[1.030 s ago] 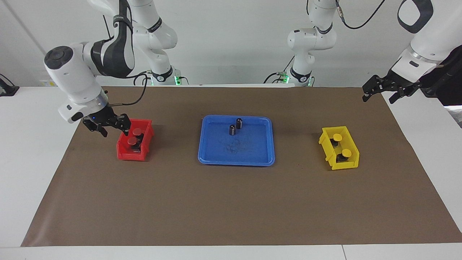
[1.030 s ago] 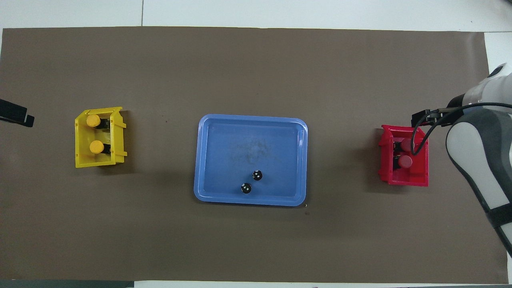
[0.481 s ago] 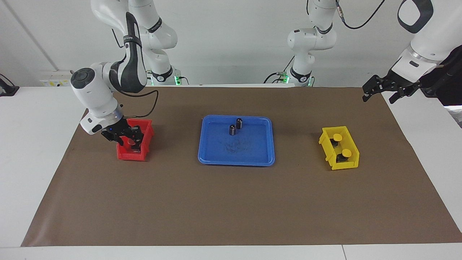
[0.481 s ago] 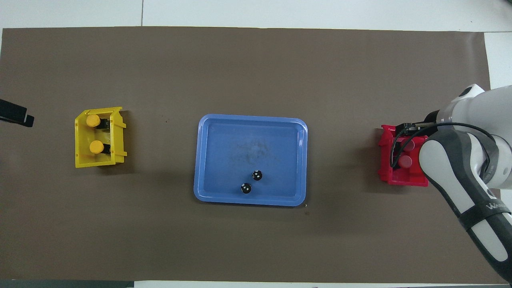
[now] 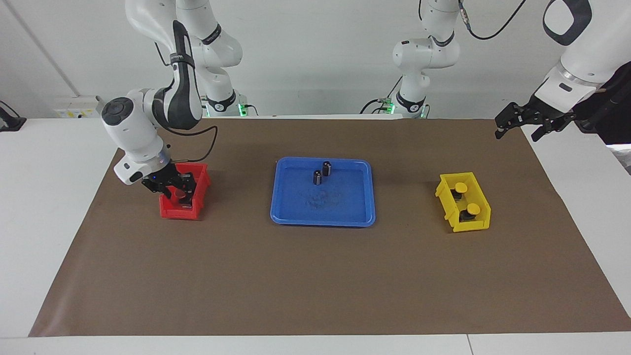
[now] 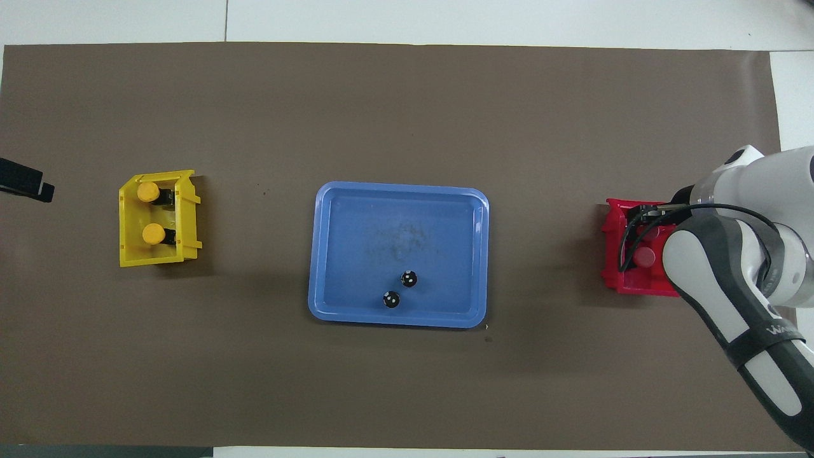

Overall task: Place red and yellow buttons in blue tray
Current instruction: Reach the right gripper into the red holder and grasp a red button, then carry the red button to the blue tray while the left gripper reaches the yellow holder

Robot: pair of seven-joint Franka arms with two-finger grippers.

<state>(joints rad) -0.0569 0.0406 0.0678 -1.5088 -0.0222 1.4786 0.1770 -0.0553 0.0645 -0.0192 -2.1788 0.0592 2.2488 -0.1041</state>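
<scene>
My right gripper [image 5: 176, 191] is down inside the red bin [image 5: 180, 213], its fingers part open on either side of a red button [image 5: 176, 195]. From overhead the arm hides that button, and the other red button [image 6: 645, 256] shows in the bin, nearer to the robots. Two yellow buttons [image 5: 461, 187] [image 5: 473, 208] stand in the yellow bin [image 5: 468, 227] toward the left arm's end. Between the bins lies the blue tray [image 5: 323, 223], with no button in it. My left gripper [image 5: 525, 124] waits open in the air over the mat's edge at its own end.
Two dark capless cylinders [image 5: 318, 177] [image 5: 327, 168] stand in the blue tray, on the side nearer to the robots. A brown mat [image 5: 315, 286] covers the table. The right arm's forearm [image 6: 731, 299] reaches over the red bin's outer side.
My right gripper came down from beside the red bin into it and narrowed around a red button. Over the last half second it barely shifted. The left arm stayed still.
</scene>
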